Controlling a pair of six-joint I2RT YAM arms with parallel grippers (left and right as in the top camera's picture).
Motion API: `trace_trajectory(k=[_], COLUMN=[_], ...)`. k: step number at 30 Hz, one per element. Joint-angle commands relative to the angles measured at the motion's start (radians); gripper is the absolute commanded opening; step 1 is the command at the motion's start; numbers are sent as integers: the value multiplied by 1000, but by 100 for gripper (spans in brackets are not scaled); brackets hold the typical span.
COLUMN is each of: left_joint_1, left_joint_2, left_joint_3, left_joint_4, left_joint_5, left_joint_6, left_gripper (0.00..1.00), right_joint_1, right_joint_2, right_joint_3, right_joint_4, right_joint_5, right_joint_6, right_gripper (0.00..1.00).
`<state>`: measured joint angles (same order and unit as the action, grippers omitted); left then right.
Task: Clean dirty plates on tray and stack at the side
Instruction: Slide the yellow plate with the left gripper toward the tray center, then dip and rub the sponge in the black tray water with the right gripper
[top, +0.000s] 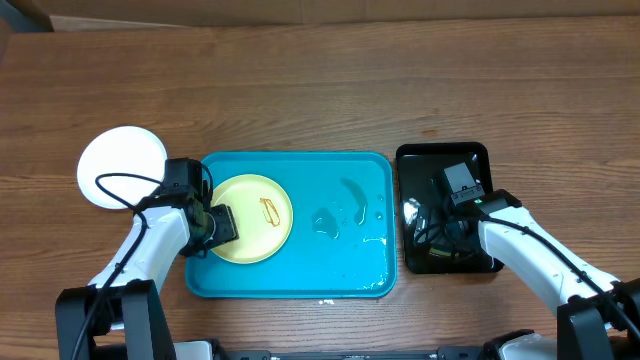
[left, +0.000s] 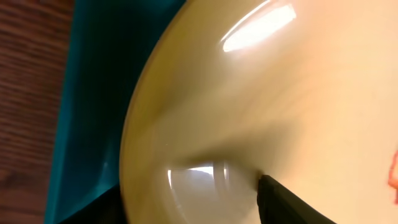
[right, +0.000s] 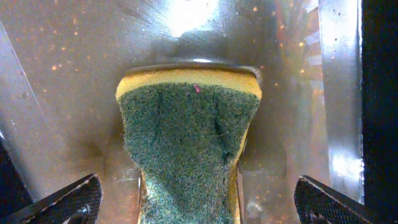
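A pale yellow-green plate (top: 255, 215) with an orange smear lies in the left part of the turquoise tray (top: 340, 265). My left gripper (top: 218, 225) is part open at its left rim. In the left wrist view the plate (left: 280, 93) fills the frame, its rim between my fingers (left: 186, 199), with the tray (left: 93, 93) at left. A white plate (top: 122, 165) lies on the table left of the tray; I cannot tell whether it is a stack. My right gripper (right: 196, 205) is open, its fingers on either side of a green-and-yellow sponge (right: 186, 143) without touching it.
A glossy black tray (top: 440, 155) stands right of the turquoise tray, with my right gripper (top: 438, 232) inside it; its wet floor (right: 62, 93) shows under the sponge. Water puddles (top: 325, 222) lie in the middle of the turquoise tray. A table edge runs along the back.
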<state>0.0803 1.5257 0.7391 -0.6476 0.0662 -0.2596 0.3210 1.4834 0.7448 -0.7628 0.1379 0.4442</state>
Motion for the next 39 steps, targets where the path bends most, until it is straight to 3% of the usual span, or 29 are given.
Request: trace_trajectory(k=[1,21,33,36,39], left_joint_1=[-3,-111,-119,-119,-119], left_joint_2=[6,6,6,6,6], left_joint_3=[-11,-11,-11,-11,-11], left_joint_4=[8,75,136,145,154], left_joint_5=[148,246,79,61,61], left_joint_6=[13,28,28,28,28], left_gripper=[60,66,67,64,51], right_joint_1=[-3,-3,-3,-3,-3], right_joint_2=[-1,-1,-1,-1,-1], right_joint_3=[-4,-4,-4,-4,-4], right_joint_4=[3,3,3,3,3], right_joint_5=[11,11,11,11,11], right_joint_6=[4,4,4,4,4], right_gripper=[100,100,100,100,100])
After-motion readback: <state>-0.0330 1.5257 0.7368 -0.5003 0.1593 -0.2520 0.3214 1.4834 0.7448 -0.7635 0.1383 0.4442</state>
